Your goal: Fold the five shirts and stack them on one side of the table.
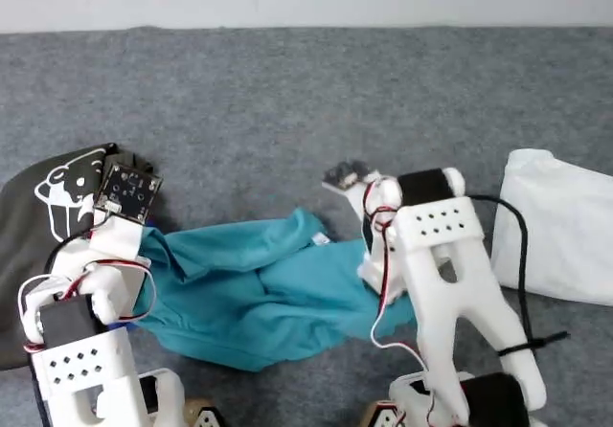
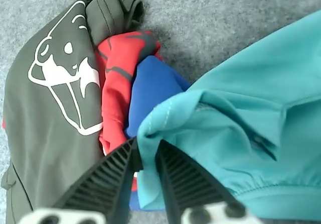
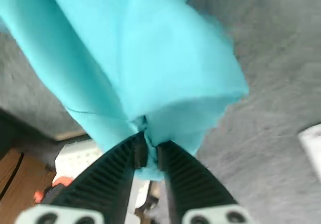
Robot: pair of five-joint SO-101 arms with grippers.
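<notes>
Left hand [image 2: 146, 147] and right hand [image 3: 150, 143] each pinch the teal shirt [image 1: 259, 283]. Fold barely begun; next, stretch it flat between them.

free: far half of tabletop [image 1: 287, 92], edge to edge
front middle: teal shirt [image 1: 249, 293] sprawled, blocks centre
left edge: dark shirt pile [image 1: 38, 207]
right edge: white shirt [image 1: 551, 226]

Arms, two. The left arm [image 1: 81, 350] stands at the near left corner of the worktop [image 1: 287, 92], left pincer [image 2: 146, 147] clamped on the edge of a shirt [image 2: 241, 108]. The right arm [image 1: 450, 274] stands at the near edge, bent forward, right pincer [image 3: 150, 144] clamped on the same shirt.
</notes>
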